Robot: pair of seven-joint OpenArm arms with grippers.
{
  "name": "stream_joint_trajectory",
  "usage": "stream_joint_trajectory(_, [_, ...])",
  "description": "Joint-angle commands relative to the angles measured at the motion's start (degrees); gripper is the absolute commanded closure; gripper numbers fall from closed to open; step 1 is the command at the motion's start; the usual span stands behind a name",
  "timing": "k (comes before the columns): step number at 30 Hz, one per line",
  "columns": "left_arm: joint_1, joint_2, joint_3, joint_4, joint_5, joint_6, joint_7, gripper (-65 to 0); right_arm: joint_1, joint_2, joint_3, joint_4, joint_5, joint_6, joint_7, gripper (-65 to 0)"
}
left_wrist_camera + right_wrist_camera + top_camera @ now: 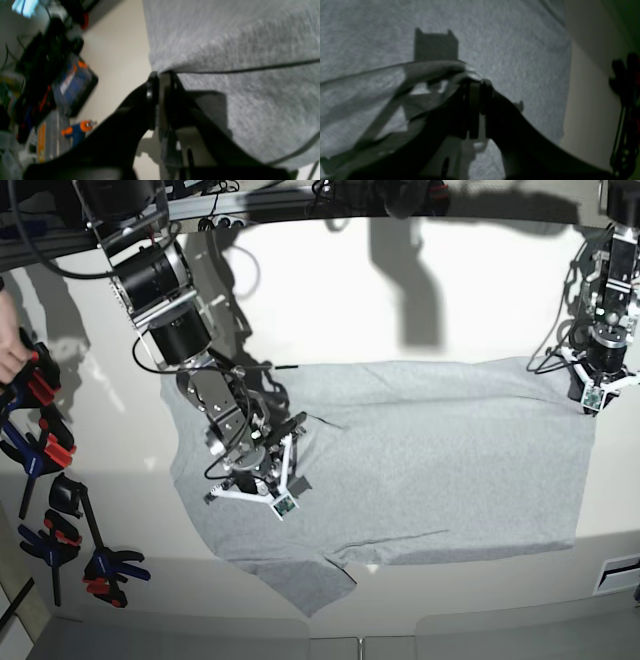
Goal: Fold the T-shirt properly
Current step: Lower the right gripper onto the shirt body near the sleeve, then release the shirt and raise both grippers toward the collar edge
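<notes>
Lying spread across the pale table (400, 300), the T-shirt (430, 470) looked light, soft and limp, likely to sag and crease; best taken at hems or corners. Right pincer (473, 82) was closed on a bunched fold near the sleeve side; left pincer (160, 75) was pinched shut on the far edge

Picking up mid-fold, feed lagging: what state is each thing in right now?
T-shirt: spread on the table, plain side up, partly folded.
Left gripper: shut on the T-shirt's edge.
Right gripper: shut on a lifted fold of T-shirt.
Clamps: lying unused at table edge.
</notes>
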Motion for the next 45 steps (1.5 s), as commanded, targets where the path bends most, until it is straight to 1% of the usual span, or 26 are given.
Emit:
stream_joint_trajectory(1, [-1.5,-0.7,-0.6,-0.7,0.0,1.0,-2.6,0.0,2.2,0.3,0.4,0.9,-0.4,-1.6,1.1,0.0])
stream_joint_trajectory(5, [-3.4,1.1,-0.6,-4.9,0.1,0.4,-8.5,0.0,2.4,0.2,0.4,0.9,-0.3,-2.4,1.4,0.0])
stream_joint_trajectory(6, [-3.6,1.4,-0.6,-5.2,0.1,0.3,-9.1,0.0,2.4,0.2,0.4,0.9,-0.4,-2.6,1.5,0.0])
stream_joint_trajectory(8, [-3.9,1.5,-0.6,-5.3,0.1,-0.5,-9.2,0.0,2.3,0.2,0.4,0.9,-0.4,-2.9,1.4,0.0])
stream_joint_trajectory(10, [-4.3,1.4,-0.6,-5.3,0.1,-0.7,-9.2,0.0,2.3,0.3,0.4,0.9,-0.4,-4.3,1.4,0.0])
stream_joint_trajectory(14, [-4.9,1.5,-0.6,-5.3,0.1,-0.9,-9.2,0.0,2.3,0.3,0.4,0.9,-0.4,-9.4,0.8,0.0])
stream_joint_trajectory(19, [-4.9,1.5,-0.6,-5.3,0.1,-0.9,-8.9,0.0,2.3,0.3,0.4,0.9,-2.1,-11.7,-0.2,0.0])
stream_joint_trajectory(22, [-4.9,1.5,-0.6,-5.3,0.1,-0.9,-8.1,0.0,2.3,0.5,0.4,0.9,-2.6,-11.6,-0.6,0.0])
stream_joint_trajectory(31, [-4.9,1.5,-0.6,-5.3,0.1,-0.9,-8.1,0.0,2.3,3.2,0.4,0.9,-2.7,-11.6,-0.7,0.0])
stream_joint_trajectory(36, [-4.9,1.5,-0.6,-5.3,0.1,-0.9,-8.1,0.0,2.3,3.0,0.4,0.9,-1.8,-11.5,0.2,0.0])
stream_joint_trajectory(45, [-5.6,1.5,-0.6,-5.3,0.1,-0.9,-8.4,0.0,2.3,3.0,0.4,0.9,-2.3,-11.4,1.4,0.0])
